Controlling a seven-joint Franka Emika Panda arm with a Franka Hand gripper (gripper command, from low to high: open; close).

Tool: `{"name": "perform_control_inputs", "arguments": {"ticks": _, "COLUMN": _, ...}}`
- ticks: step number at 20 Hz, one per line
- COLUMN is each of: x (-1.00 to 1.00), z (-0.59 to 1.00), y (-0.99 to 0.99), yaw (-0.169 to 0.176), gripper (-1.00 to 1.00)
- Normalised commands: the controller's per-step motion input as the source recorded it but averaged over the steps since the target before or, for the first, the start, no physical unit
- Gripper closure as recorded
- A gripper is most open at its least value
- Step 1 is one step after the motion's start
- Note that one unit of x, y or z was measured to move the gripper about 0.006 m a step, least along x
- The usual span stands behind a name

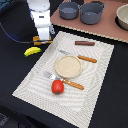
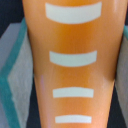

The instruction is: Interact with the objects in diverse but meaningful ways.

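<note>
Clerk: At the near edge of the striped placemat (image 1: 30, 82), what to enter?

Checker: Red tomato (image 1: 58, 86) with green stem, lying on the mat. Just beside it, an orange-handled fork (image 1: 75, 84), touching or nearly touching the tomato.

Clerk: Next back?

Checker: Round tan plate (image 1: 68, 66), mid-mat, nothing on it. Beyond its rim, an orange-handled knife (image 1: 86, 58). Off the mat on the black table (image 1: 105, 100), toward the exterior view's left, yellow banana (image 1: 32, 51).

Clerk: Further?

Checker: Brown sausage stick (image 1: 84, 43), lying flat near the mat's far edge. At the far corner toward the exterior view's left, white gripper (image 1: 44, 37) pointing down over the golden-yellow bread loaf (image 1: 39, 41). Same loaf (image 2: 72, 75) filling the wrist view: orange, crossed by pale bands.

Clerk: Fingers?

Checker: Visible at both sides of the wrist view; pinching the loaf.

Clerk: Farthest row?

Checker: Two round grey pots (image 1: 69, 9) (image 1: 92, 12) side by side on a pinkish board (image 1: 107, 31); a pale bowl (image 1: 123, 17) at the exterior view's right edge.
</note>
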Motion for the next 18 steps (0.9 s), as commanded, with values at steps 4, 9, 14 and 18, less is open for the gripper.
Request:
{"name": "perform_control_inputs", "arguments": {"ticks": 4, "x": 0.01, "z": 1.0, "y": 0.01, "yaw": -0.005, "gripper": 1.0}}
{"name": "perform_control_inputs", "arguments": {"ticks": 9, "x": 0.49, "z": 1.0, "y": -0.02, "yaw": 0.0, "gripper": 1.0}}
{"name": "perform_control_inputs", "arguments": {"ticks": 14, "x": 0.89, "z": 0.45, "y": -0.23, "yaw": 0.01, "gripper": 1.0}}
{"name": "perform_control_inputs", "arguments": {"ticks": 18, "x": 1.0, "z": 0.62, "y": -0.19, "yaw": 0.007, "gripper": 1.0}}
